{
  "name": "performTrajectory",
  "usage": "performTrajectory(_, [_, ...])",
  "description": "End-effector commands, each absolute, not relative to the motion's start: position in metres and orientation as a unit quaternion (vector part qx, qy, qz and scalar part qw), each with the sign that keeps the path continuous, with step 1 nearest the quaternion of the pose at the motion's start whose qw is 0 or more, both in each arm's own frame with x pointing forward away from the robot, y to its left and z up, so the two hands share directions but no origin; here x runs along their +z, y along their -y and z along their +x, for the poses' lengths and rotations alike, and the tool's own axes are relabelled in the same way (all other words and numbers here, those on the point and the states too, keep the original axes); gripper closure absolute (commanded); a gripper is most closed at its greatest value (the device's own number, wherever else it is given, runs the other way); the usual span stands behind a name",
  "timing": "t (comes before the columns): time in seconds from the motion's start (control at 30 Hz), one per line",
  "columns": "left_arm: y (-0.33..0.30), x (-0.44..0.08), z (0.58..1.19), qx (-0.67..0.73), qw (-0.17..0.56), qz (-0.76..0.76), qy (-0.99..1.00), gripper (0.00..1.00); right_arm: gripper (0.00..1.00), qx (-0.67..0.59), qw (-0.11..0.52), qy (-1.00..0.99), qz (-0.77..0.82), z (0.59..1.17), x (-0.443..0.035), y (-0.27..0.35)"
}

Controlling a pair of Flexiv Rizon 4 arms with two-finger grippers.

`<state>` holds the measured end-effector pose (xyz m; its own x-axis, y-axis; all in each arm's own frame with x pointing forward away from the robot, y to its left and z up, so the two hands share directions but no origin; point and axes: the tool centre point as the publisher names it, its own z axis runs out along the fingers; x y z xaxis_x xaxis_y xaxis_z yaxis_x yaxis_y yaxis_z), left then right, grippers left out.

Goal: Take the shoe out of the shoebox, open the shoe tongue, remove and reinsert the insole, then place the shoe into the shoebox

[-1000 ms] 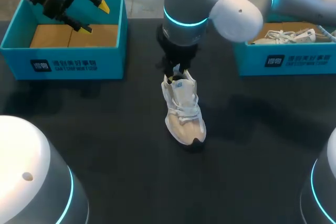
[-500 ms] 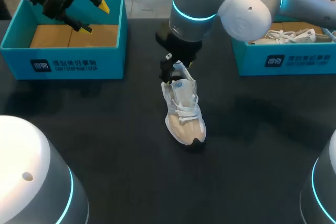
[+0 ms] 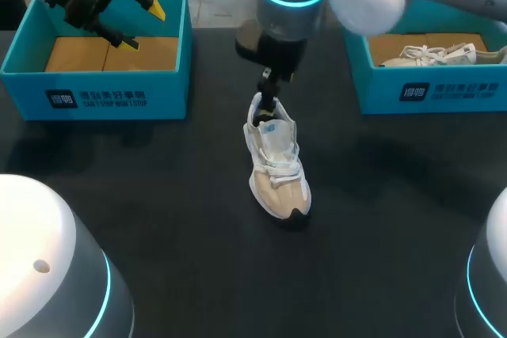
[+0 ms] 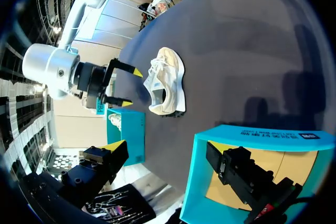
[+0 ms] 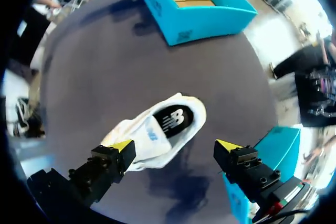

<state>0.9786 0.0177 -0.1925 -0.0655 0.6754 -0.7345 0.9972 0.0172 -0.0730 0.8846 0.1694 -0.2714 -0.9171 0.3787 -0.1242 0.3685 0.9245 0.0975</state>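
Shoe (image 3: 276, 165) upright at mid-bench (image 3: 190, 259), toe toward the near edge, heel opening facing up. Right claw (image 3: 269, 94) just above the heel, fingers spread wide, gripping nothing. Left claw (image 3: 142, 25) likewise open and empty over the shoebox (image 3: 95, 89) at the far left corner; second shoebox (image 3: 428, 89) with another shoe (image 3: 432, 55) at the far right corner.

Shoe (image 3: 276, 160) white w/ beige toe, black tip. Left shoebox (image 3: 95, 99) & right shoebox (image 3: 432, 93) teal, tan inside. Table (image 3: 198, 259) black.
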Motion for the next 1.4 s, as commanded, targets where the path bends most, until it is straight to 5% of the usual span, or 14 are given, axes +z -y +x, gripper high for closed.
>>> performTrajectory(0.03, [-0.018,-0.192,0.979,-0.305,0.262,0.631,-0.663,0.00,0.00,0.001,0.064,-0.990,0.125,0.909,-0.277,-0.178])
performTrajectory(1.4, [-0.018,-0.192,0.979,-0.305,0.262,0.631,-0.663,0.00,0.00,-0.025,0.070,-0.996,-0.053,0.959,-0.370,-0.182])
